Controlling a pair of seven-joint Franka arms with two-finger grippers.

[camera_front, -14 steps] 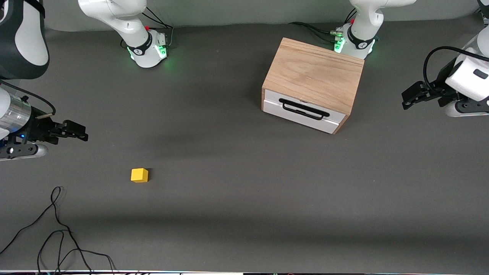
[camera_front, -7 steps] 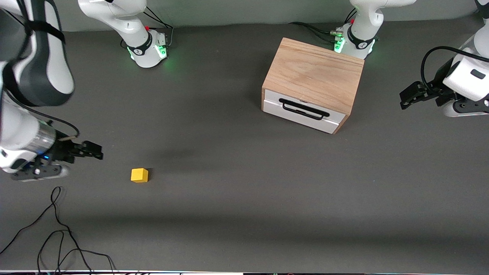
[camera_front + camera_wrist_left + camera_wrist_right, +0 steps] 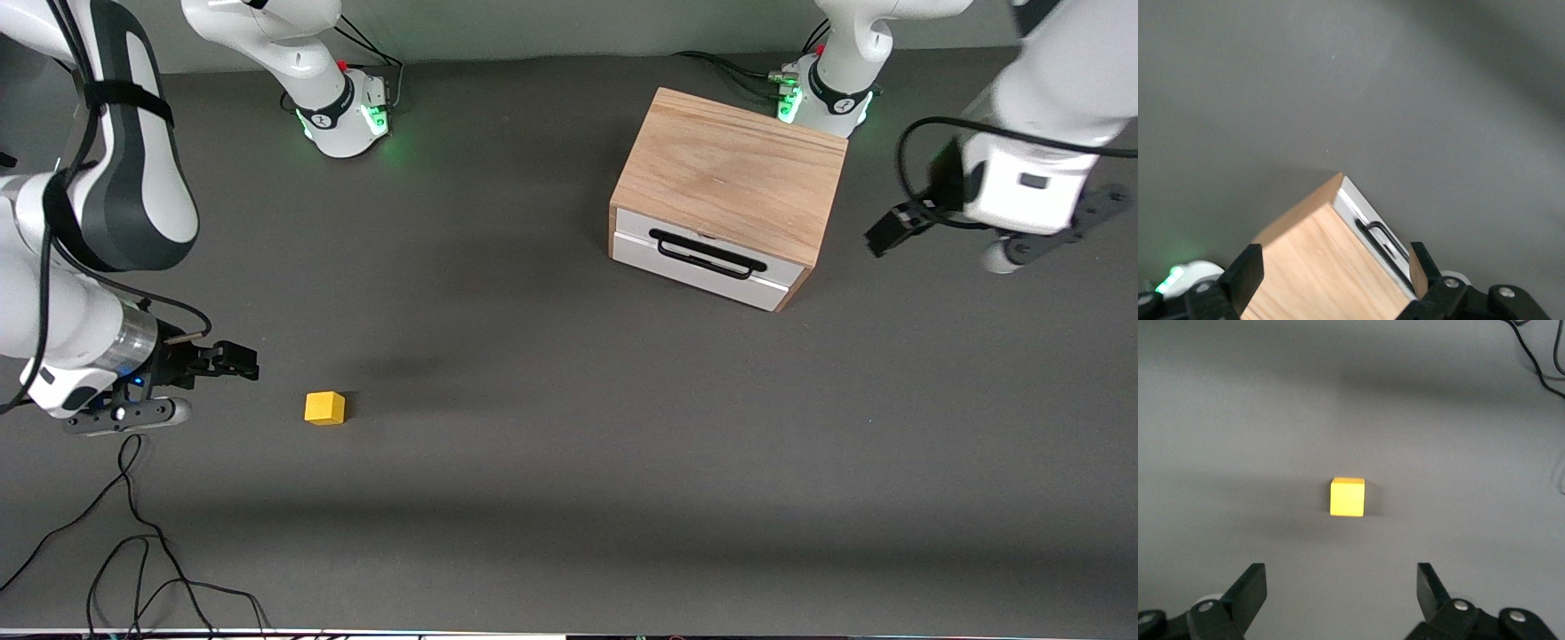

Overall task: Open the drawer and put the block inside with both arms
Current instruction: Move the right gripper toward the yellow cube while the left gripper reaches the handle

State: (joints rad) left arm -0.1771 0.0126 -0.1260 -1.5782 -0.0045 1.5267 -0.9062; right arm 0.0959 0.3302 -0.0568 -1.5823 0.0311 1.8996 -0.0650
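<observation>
1. The drawer is pushed fully in, its white front flush with the light-wood cabinet; its long black bar handle faces the front camera at a slight angle. The cabinet stands on the bench just in front of another arm's green-lit base.

2. The block, a small yellow cube, sits on the bench toward the right arm's end, well apart from the cabinet and nearer to the front camera than it. Nothing touches it.

3. The right end effector hangs high over the bench just beside the block, on the side away from the cabinet, pointing toward it. In the right wrist view its two fingers stand wide apart and released, holding nothing, with the block centred ahead of the gap.

4. The left end effector is up in the air over the bench beside the cabinet's end, at the left arm's end of the bench. In the left wrist view its fingers are spread and released, empty; the cabinet's wooden top, a strip of white drawer front and part of the handle show between them.

5. A loose black cable lies on the bench near the front edge at the right arm's end.
</observation>
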